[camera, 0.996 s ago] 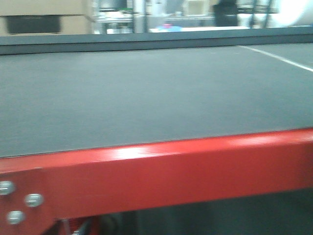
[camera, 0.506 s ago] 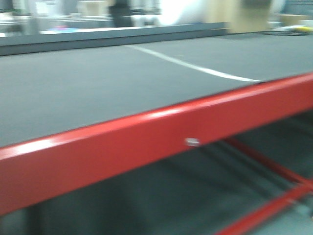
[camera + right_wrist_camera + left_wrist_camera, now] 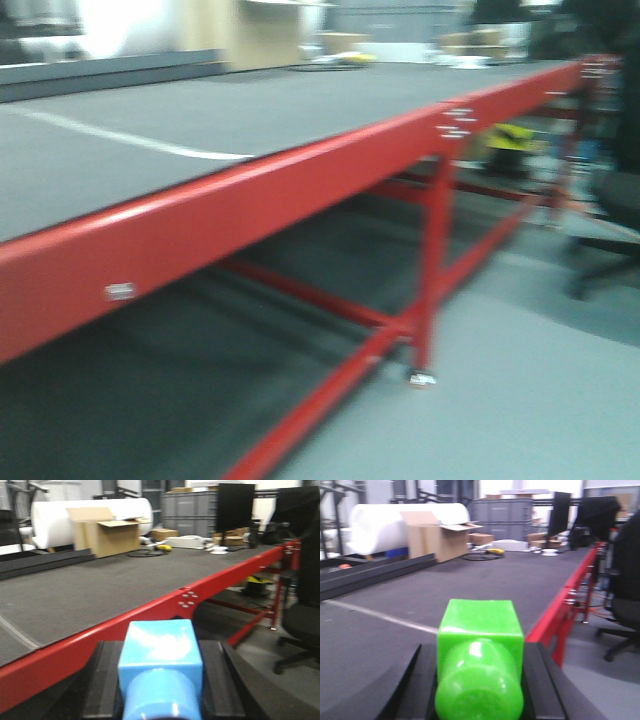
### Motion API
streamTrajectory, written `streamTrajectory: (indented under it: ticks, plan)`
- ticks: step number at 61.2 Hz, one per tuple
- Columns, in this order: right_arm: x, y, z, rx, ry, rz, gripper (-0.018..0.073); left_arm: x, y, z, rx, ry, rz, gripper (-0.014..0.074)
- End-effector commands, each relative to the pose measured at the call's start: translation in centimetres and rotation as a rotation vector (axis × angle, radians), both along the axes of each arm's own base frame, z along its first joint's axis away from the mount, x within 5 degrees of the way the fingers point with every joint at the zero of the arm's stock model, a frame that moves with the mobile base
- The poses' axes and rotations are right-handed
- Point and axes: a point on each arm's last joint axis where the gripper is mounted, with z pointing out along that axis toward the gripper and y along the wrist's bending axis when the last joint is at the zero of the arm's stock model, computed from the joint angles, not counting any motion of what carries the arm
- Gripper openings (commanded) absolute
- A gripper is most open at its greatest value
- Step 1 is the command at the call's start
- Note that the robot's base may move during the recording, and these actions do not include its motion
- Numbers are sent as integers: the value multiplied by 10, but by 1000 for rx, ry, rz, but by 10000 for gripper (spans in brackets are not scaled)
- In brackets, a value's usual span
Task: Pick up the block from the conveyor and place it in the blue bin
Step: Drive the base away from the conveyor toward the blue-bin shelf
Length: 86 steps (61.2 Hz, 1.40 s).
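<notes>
My left gripper (image 3: 480,675) is shut on a bright green block (image 3: 480,650), held above the dark grey conveyor belt (image 3: 470,580). My right gripper (image 3: 160,675) is shut on a light blue block (image 3: 161,660), held just off the belt's red front edge (image 3: 150,612). In the front view the conveyor (image 3: 200,110) runs away to the right behind its red edge (image 3: 250,190). A white seam line (image 3: 130,142) crosses the belt. No loose block lies on the belt in any view. The blue bin is out of view.
Red frame legs and braces (image 3: 430,250) stand under the conveyor over grey floor. A black office chair (image 3: 610,215) stands at the right. Behind the belt are a cardboard box (image 3: 437,537), a white roll (image 3: 385,525) and grey crates (image 3: 515,517).
The front view has swung to the right: the belt and its white seam line slid left, and the conveyor's legs, the floor and the chair came into sight.
</notes>
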Motion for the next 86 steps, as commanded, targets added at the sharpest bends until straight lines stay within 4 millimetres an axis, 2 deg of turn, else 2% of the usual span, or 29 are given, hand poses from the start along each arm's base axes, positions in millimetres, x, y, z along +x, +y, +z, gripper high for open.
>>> streamTrajectory:
  ticks: [1,86]
  plan:
    - [-1,0,3,-15,-30,-2,-162,-1,0,1,-2,-16,-5,-111]
    - [-1,0,4,-15,-32,-2,-162,-1,0,1,-2,-16,-5,-111]
